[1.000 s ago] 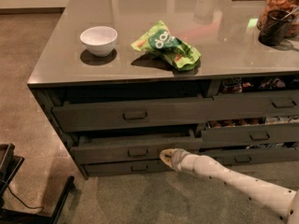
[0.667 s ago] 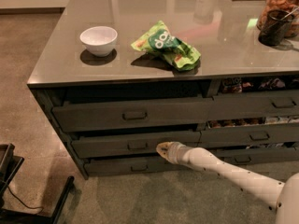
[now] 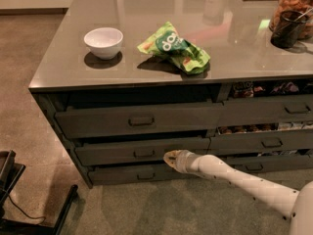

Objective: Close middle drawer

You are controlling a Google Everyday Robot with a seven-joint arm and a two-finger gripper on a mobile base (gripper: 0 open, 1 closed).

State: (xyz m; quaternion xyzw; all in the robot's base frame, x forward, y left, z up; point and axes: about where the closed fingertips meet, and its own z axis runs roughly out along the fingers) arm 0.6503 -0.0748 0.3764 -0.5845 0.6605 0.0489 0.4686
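gripper (image 3: 170, 158) was at middle drawer (image 3: 112, 153) front, right of handle (image 3: 144, 153); drawer lay straight ahead, under worktop (image 3: 234, 58) front edge. Grip state: couldn't tell.

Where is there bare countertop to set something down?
Left of the white bowl; the broad stretch between green snack bag and dark cup. Crowded at far right. The gripper is low, by the middle drawer.

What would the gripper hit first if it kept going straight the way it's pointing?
Most likely the front of the middle drawer, just right of its handle. The gripper sits close to that front, pointing left toward it, though depth is hard to judge.
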